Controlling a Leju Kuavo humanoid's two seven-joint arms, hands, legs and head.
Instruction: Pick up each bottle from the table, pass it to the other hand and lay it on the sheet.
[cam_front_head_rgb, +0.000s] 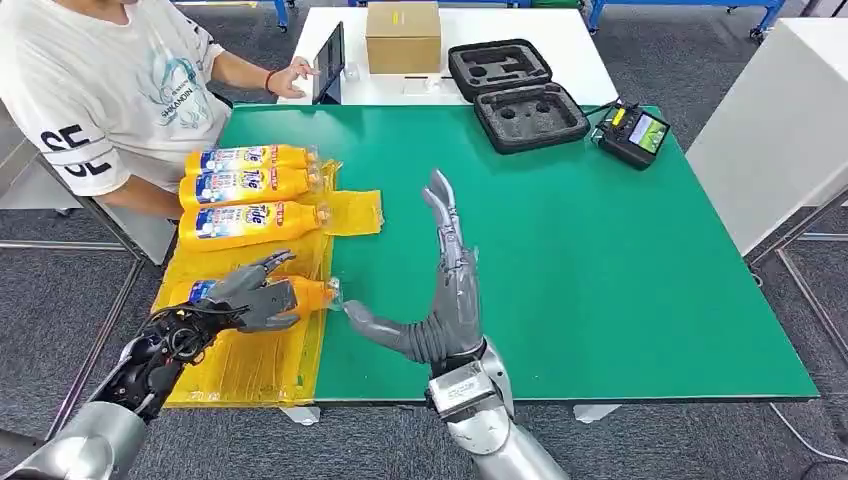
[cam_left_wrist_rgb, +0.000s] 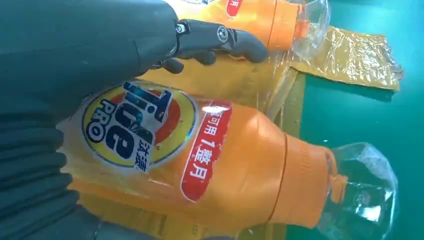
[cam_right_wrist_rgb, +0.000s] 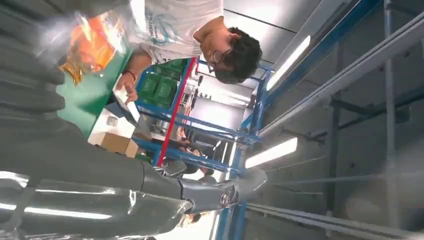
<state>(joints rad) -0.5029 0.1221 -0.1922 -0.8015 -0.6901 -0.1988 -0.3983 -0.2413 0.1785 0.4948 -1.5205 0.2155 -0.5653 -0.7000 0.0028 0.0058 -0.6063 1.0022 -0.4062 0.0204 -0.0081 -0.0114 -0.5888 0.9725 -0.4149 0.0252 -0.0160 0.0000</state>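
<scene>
The bottle (cam_front_head_rgb: 262, 293) is lying released on the yellow sheet under the open left robot hand (cam_front_head_rgb: 252, 294), beside three bottles (cam_front_head_rgb: 250, 190) already laid down. The right robot hand (cam_front_head_rgb: 440, 300) is being held released, empty. The laying step is judged in hand; drawing the left hand away is called for next. Contact with the sheet is being hidden.

Head view: high, looking forward and down over the green-topped table (cam_front_head_rgb: 600, 260). Left wrist view: very close to an orange plastic bottle (cam_left_wrist_rgb: 225, 165) on the yellow plastic sheet (cam_left_wrist_rgb: 350, 60), shared with head view. Right wrist view: turned, facing upward toward ceiling lights.
</scene>
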